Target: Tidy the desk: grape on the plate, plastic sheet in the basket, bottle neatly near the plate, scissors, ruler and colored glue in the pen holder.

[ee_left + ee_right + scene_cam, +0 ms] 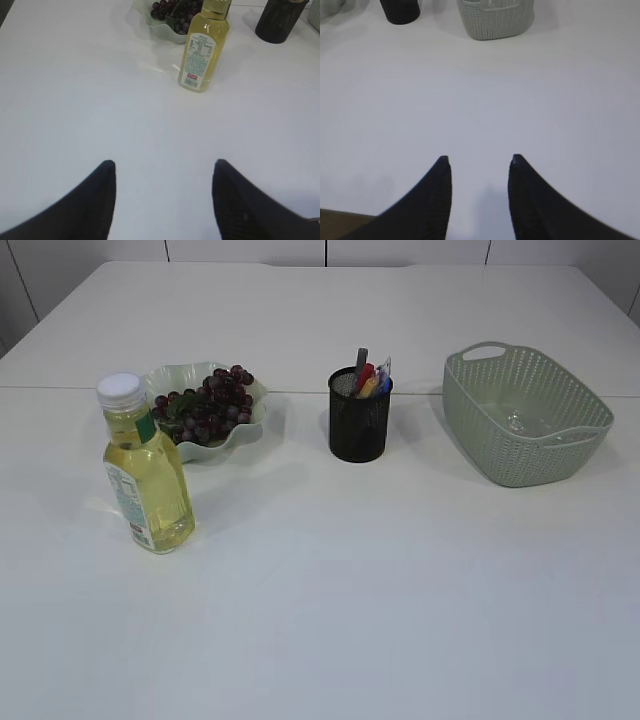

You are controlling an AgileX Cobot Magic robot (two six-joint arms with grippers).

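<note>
You are seeing the grapes point(210, 400) lying on the scalloped plate point(250, 425) toward the worktop's point(350, 590) far left, the oil bottle point(145, 470) standing upright just in front of it. The mesh pen holder point(359, 420) is holding the tools mid-worktop, the basket point(525, 415) sitting toward the right edge. Your left claw point(164, 170) and right claw point(479, 162) are both hovering spread, pinching nothing.

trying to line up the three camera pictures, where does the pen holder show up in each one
Exterior view: the pen holder stands mid-table, between the plate and the basket.
Left wrist view: top right corner, cut off by the edge, right of the bottle.
Right wrist view: top left, left of the basket.
Shared landmark: the basket, seen in the exterior and right wrist views.
</note>
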